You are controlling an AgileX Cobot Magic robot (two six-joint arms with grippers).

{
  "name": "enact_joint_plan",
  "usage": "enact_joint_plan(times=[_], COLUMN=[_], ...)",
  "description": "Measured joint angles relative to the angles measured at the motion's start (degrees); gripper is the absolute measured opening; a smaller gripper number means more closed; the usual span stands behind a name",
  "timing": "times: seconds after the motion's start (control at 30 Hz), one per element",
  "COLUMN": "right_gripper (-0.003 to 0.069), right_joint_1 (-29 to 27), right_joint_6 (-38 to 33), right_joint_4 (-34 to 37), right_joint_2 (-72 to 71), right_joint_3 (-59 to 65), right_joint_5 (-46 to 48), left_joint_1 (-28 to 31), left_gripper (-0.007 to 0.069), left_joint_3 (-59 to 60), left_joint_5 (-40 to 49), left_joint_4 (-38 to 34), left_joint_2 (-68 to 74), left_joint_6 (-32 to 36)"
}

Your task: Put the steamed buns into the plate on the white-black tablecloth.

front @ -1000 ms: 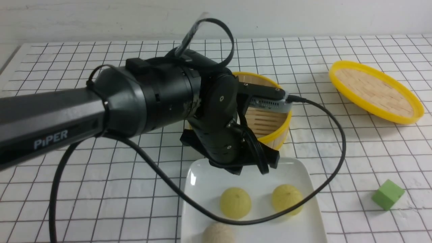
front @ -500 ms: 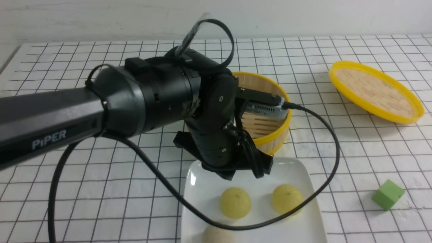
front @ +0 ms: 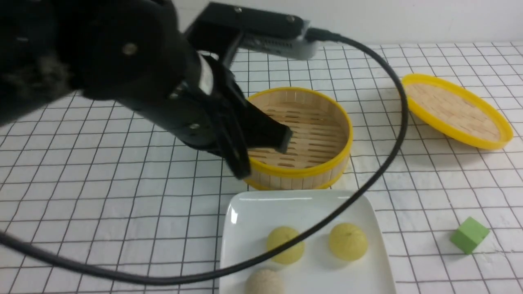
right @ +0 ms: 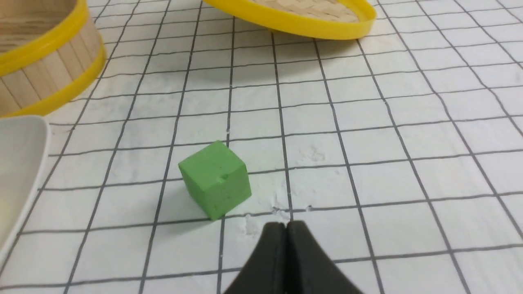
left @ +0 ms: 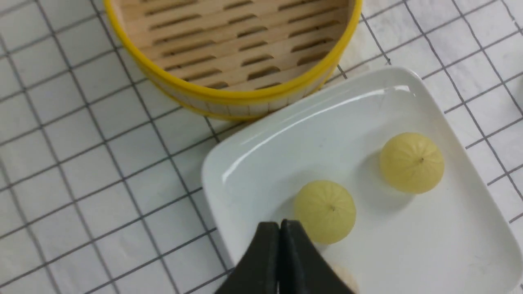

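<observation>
3 steamed buns (front: 348, 241) sit on the plate (front: 253, 202), toward the white-black tablecloth's (front: 122, 204) near edge. A cable (front: 398, 134) crosses 1 bun. The plate's near edge is cut off. Left gripper (left: 280, 224) and right gripper (right: 286, 225): fingers together, empty.

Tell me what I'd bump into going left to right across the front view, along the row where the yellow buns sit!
left steamed bun → right steamed bun → green cube
</observation>
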Motion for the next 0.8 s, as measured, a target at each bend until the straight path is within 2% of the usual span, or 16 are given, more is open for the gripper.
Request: enact_joint_plan(times=[0.3,0.4,0.6,0.63,0.8], right_gripper=[0.0013,0.0015,0.0024,0.0026,0.0032], right_joint_1=[-0.38,-0.38,-0.38,-0.38,-0.38], right_joint_6=[0.0,0.0,0.0,0.0,0.0], right_joint_4=[0.54,0.54,0.54,0.54,0.54], right_joint_2=[0.0,0.0,0.0,0.0,0.0], right_joint_3=[0.04,0.04,0.04,0.04,0.04], right_joint_5=[-0.35,-0.35,-0.35,-0.35,-0.35], left_joint_1=[0.0,0.0,0.0,0.0,0.0], left_gripper=[0.0014,0.0015,0.0018,0.0019,0.002], left_joint_3=[3.76,13.58,35.12,38.89,48.94], left_joint_5=[10.87,10.0,-12.81,-20.6,-35.6], left_joint_4=[6.29,7.02,8.85,9.11,10.34], left_joint_2=[-15.21,-24.84,-39.19,-41.49,-45.46], left_joint_6=[-1.16,-6.14,-18.34,-21.6,-28.46])
